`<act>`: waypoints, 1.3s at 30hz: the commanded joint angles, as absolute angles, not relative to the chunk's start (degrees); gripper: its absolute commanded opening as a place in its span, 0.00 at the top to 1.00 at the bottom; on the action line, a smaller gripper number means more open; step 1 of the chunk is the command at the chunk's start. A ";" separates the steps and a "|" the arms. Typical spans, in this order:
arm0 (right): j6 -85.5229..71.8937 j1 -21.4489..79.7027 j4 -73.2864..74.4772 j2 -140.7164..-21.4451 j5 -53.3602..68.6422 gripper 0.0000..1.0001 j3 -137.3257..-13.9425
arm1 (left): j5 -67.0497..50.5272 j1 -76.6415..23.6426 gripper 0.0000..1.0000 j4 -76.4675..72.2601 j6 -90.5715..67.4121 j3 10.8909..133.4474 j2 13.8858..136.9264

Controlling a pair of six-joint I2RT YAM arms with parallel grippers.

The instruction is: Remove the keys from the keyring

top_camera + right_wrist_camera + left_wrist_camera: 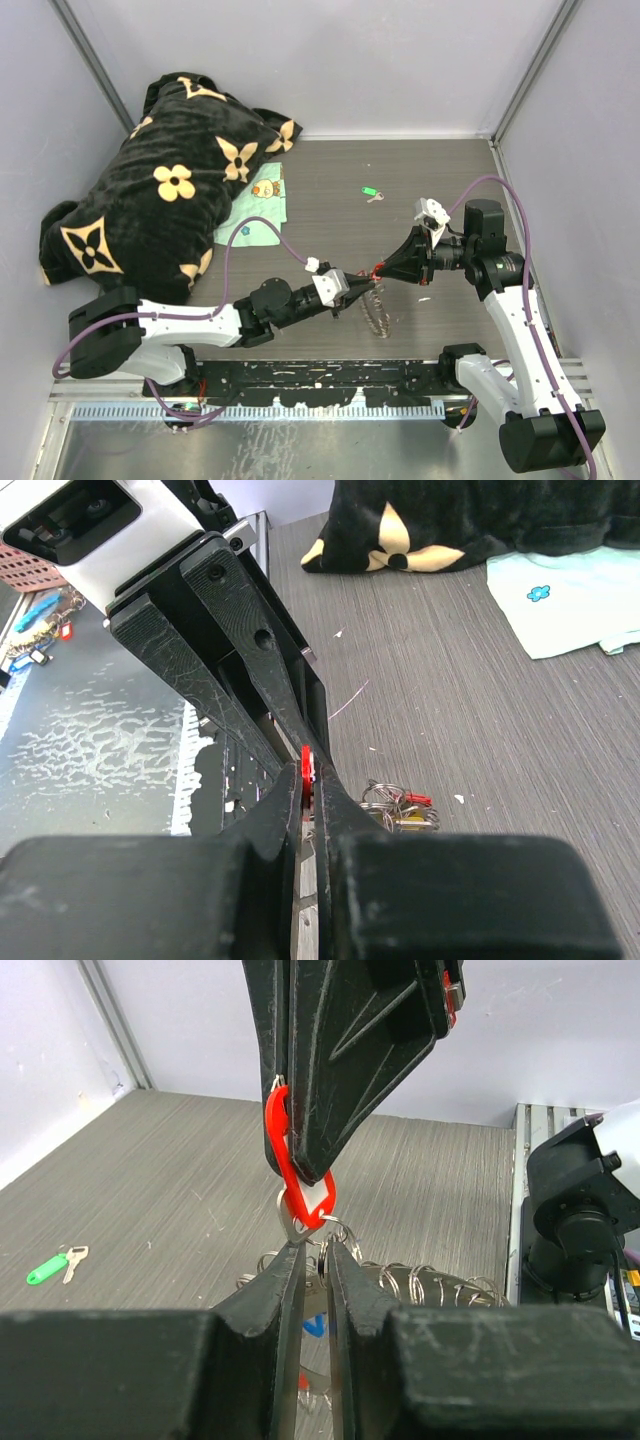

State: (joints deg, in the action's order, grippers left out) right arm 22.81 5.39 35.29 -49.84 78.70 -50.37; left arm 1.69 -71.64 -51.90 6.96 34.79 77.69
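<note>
Right tool (308, 785) clamping red-tagged key (305, 1200); left tool (315, 1260) nearly together, straddling keyring (420, 1285) wire, grip unclear. Metal likely light, stiff, slippery: pinching flat tag looking safest.

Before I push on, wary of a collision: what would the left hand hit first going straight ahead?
Most likely the red tag pinched in the right hand, close ahead of it.

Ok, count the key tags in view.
2 clear: a green tag loose on the table, a red tag clamped in the right gripper. More may hide in the keyring cluster.
</note>
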 commanded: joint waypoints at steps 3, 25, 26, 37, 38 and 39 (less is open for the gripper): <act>23.47 5.23 34.19 -48.21 81.30 0.99 -53.37 | 1.93 -72.01 0.85 -52.72 8.00 37.49 77.55; 24.60 4.76 35.45 -47.57 79.79 0.99 -53.85 | 2.45 -72.00 1.00 -50.92 8.53 36.60 75.66; 24.81 4.48 35.69 -47.37 79.61 0.99 -53.97 | 2.38 -72.10 1.00 -51.16 8.46 36.24 75.14; 26.11 1.08 37.00 -46.19 78.36 0.99 -53.70 | 2.66 -71.99 1.00 -55.58 5.44 32.37 69.31; 26.16 1.01 36.96 -46.15 78.25 0.99 -53.50 | 2.60 -72.01 1.00 -55.85 4.78 32.35 69.14; 26.11 1.05 36.92 -46.14 78.26 0.99 -53.19 | 2.70 -71.99 1.00 -55.97 4.38 32.37 69.13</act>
State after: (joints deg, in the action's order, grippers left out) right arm 25.15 1.67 38.24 -46.85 78.06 -51.72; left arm 1.93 -71.79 -49.69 6.35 32.67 71.31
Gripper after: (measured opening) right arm 0.089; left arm 0.009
